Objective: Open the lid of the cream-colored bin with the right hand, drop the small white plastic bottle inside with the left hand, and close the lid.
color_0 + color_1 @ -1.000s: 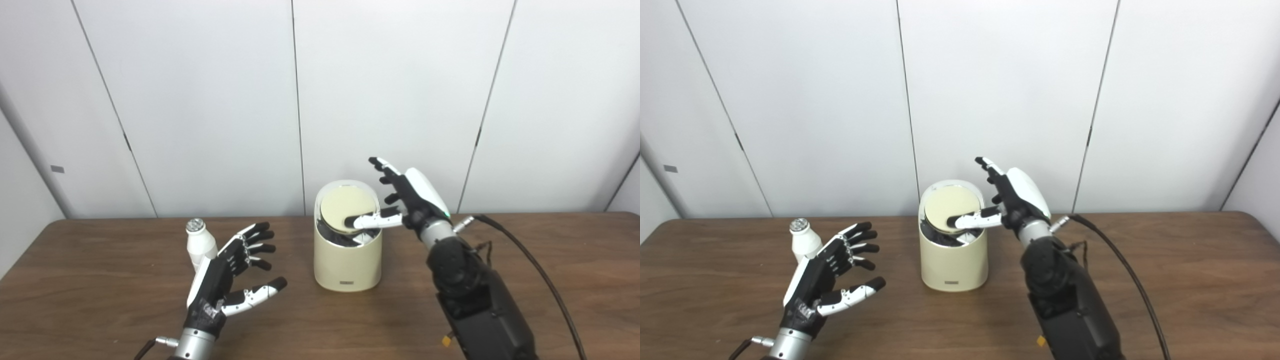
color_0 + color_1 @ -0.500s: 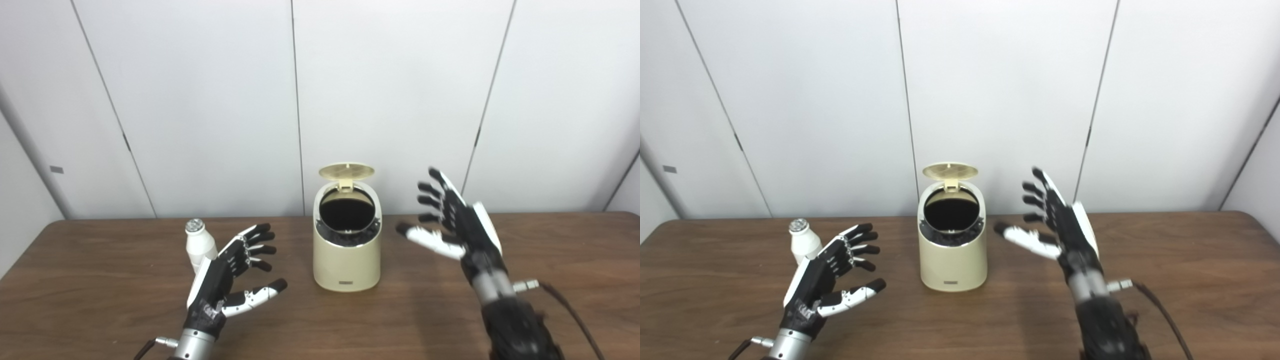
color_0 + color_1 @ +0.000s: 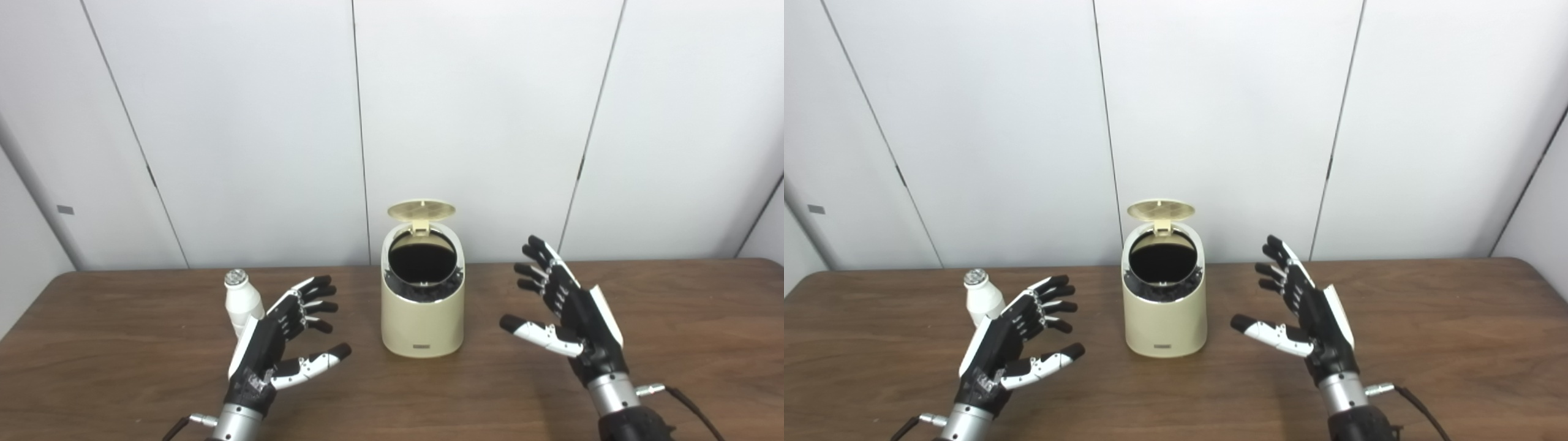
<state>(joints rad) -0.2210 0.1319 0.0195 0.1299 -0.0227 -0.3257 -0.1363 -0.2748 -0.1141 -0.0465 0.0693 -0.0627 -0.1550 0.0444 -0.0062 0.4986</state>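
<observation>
The cream-colored bin [image 3: 421,318] stands in the middle of the brown table [image 3: 122,380]. Its round lid [image 3: 421,209] is flipped up at the back and the dark opening shows. The small white plastic bottle [image 3: 241,300] with a silver cap stands upright to the left of the bin. My left hand [image 3: 278,343] is open and empty, just in front of and right of the bottle, partly covering its base. My right hand [image 3: 566,318] is open and empty, low over the table to the right of the bin, apart from it.
White wall panels [image 3: 478,122] rise right behind the table's far edge. A cable [image 3: 692,404] trails from my right wrist at the bottom right. Bare table top lies on both sides of the bin.
My right hand pressed the lid a second ago; the lid sprang open, and the hand drew back right and toward me. The left hand and bottle stayed put.
</observation>
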